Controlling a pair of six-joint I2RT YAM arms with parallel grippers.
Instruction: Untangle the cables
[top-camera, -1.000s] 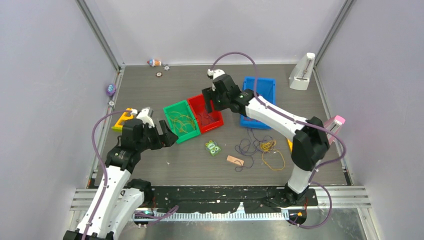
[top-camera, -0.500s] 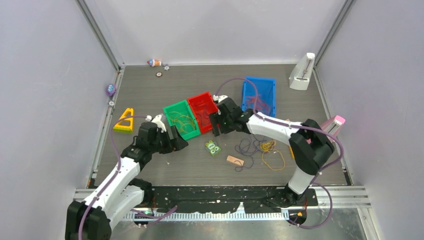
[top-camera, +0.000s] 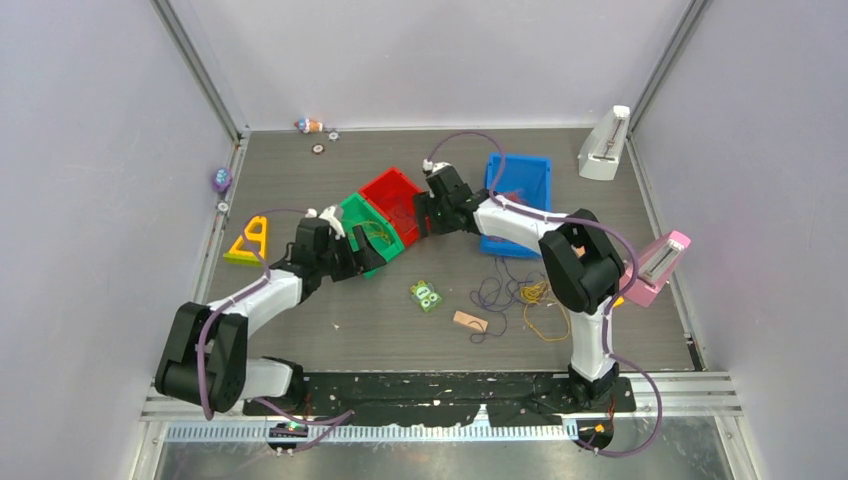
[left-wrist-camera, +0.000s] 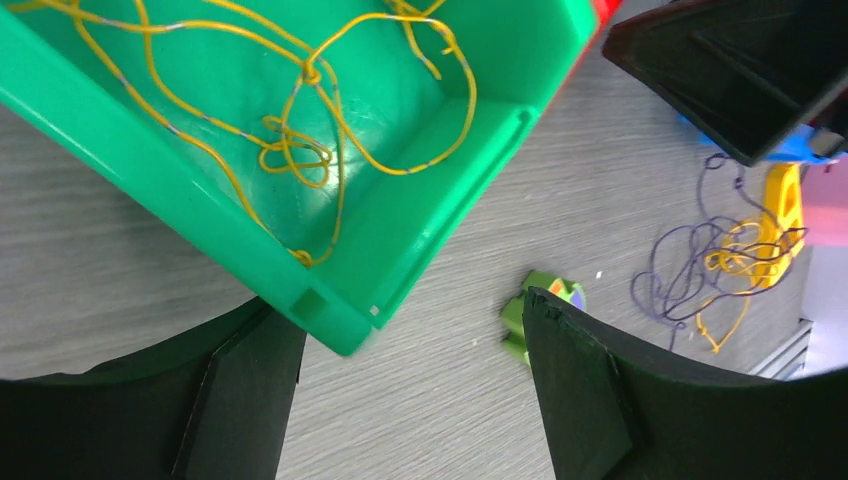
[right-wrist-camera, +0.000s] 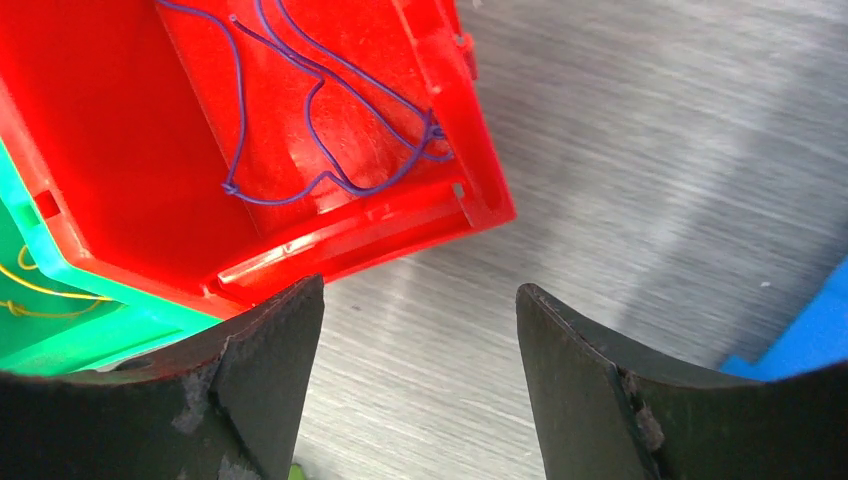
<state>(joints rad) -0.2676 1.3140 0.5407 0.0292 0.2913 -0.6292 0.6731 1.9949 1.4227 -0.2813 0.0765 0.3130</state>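
Reaching low, left hand (left-wrist-camera: 400, 330) gapes beside green bin (left-wrist-camera: 425, 235), right hand (right-wrist-camera: 415, 300) beside red bin (right-wrist-camera: 350, 245).

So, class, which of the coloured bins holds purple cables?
The red bin, holding purple cables; the green bin beside it holds yellow cables.

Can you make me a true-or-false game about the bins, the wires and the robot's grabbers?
1. The green bin holds yellow cables. True.
2. The red bin holds yellow cables too. False: it holds purple cables.
3. The left gripper and the right gripper are both open and empty. True.
4. Every cable is in a bin. False: a tangle of purple and yellow cables lies on the table.
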